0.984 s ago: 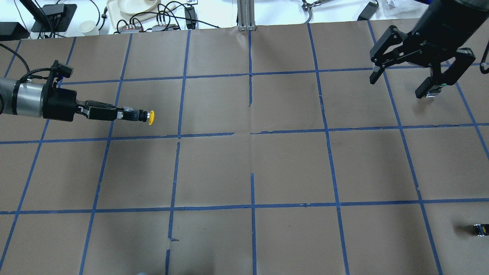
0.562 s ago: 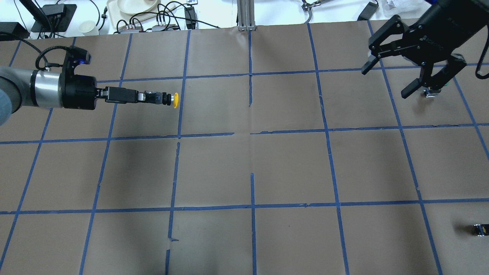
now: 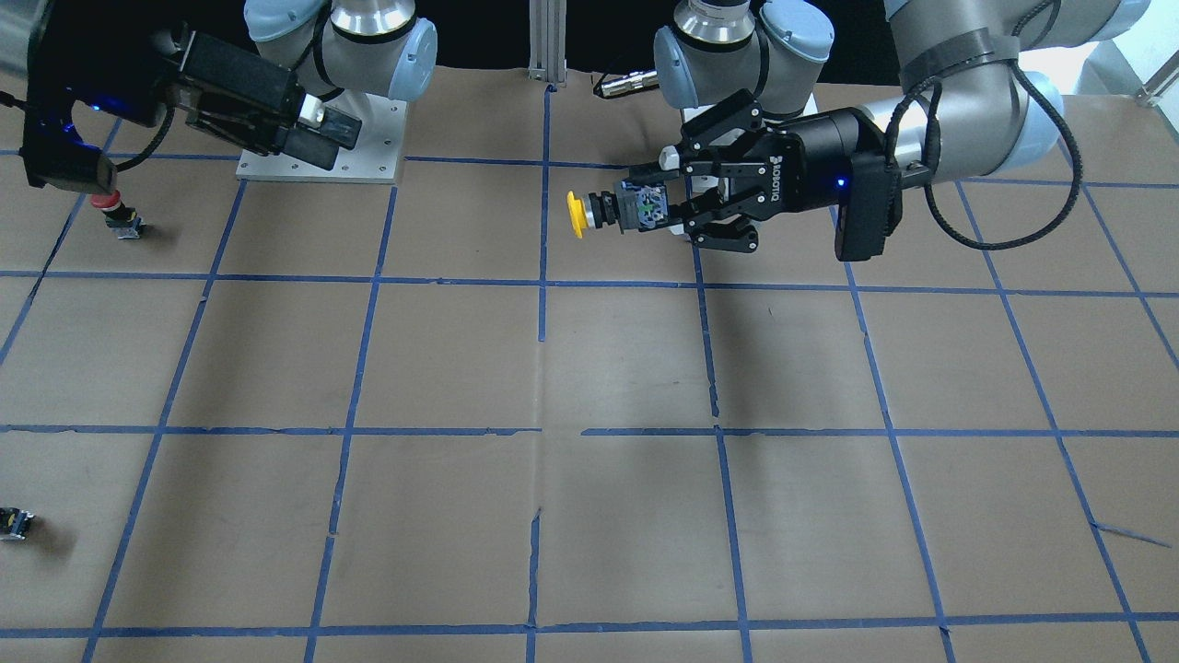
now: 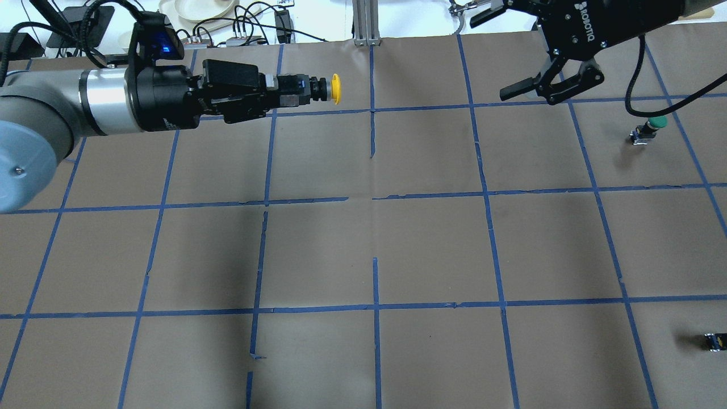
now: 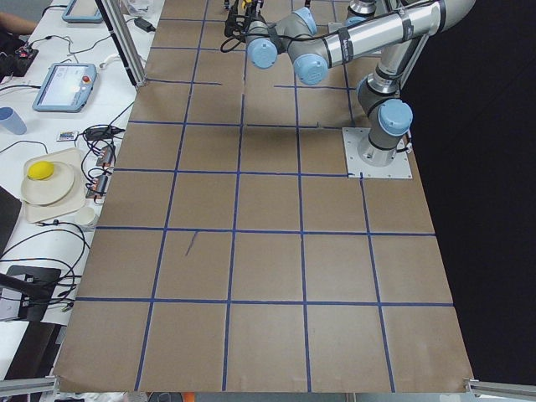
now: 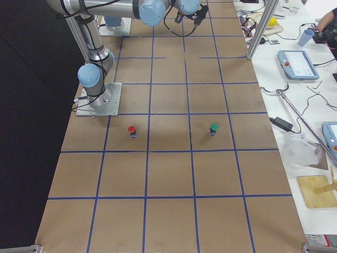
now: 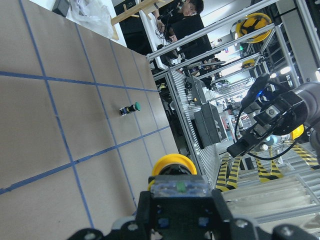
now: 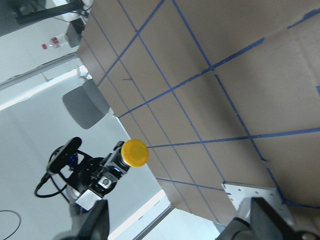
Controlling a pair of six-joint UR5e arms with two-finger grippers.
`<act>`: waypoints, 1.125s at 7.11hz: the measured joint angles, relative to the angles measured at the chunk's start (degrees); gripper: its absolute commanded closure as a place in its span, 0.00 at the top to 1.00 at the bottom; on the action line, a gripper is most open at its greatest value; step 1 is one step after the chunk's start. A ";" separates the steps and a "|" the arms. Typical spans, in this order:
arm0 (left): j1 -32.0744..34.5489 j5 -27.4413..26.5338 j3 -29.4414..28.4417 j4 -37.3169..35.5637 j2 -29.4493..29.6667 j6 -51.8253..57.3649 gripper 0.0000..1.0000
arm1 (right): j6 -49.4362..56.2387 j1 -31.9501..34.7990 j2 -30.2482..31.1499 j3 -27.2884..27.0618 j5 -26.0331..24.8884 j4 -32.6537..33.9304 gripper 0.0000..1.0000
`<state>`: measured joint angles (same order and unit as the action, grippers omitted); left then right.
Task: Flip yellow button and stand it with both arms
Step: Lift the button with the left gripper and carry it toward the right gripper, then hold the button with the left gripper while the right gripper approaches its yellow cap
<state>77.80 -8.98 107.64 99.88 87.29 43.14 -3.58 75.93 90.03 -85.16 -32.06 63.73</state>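
I am holding the yellow button (image 4: 335, 89) in the air over the far middle of the table (image 4: 431, 244), well clear of the paper. My left gripper (image 4: 289, 91) is pinching it by the square grey-and-black base, so it is lying level with the cap pointing towards my right side. My right gripper (image 4: 495, 54) is hanging well apart from it with the fingers spread wide and nothing between them. In the right wrist view it is looking straight at the round yellow face.

I am judging the button to be light and stiff, a hard plastic part that is not going to bend or crush under a firm pinch. The domed cap is looking smooth and probably slippery, and its rim is offering little to bear on. The black collar just behind the cap seems the better place for my right fingers. Taking it there would be leaving the flat base free to go down onto the table, as with the green button (image 4: 653, 126) standing near the right edge.
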 measured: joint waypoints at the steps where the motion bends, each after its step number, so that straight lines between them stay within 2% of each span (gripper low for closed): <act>1: 1.69 1.99 -0.06 -0.05 -0.70 -2.47 0.06 | -0.21 0.85 -0.01 -0.05 3.01 -0.10 1.00; 5: 4.89 10.01 -0.67 -0.73 -3.67 -10.43 0.06 | -16.26 1.67 0.93 0.04 4.81 -4.19 1.00; 8: 6.76 12.29 -0.82 -1.25 -3.89 -11.29 0.05 | -17.79 4.45 0.98 0.22 5.03 -3.91 1.00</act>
<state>84.55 3.31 106.82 98.63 83.41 31.85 -21.37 80.38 91.01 -84.93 -27.03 59.82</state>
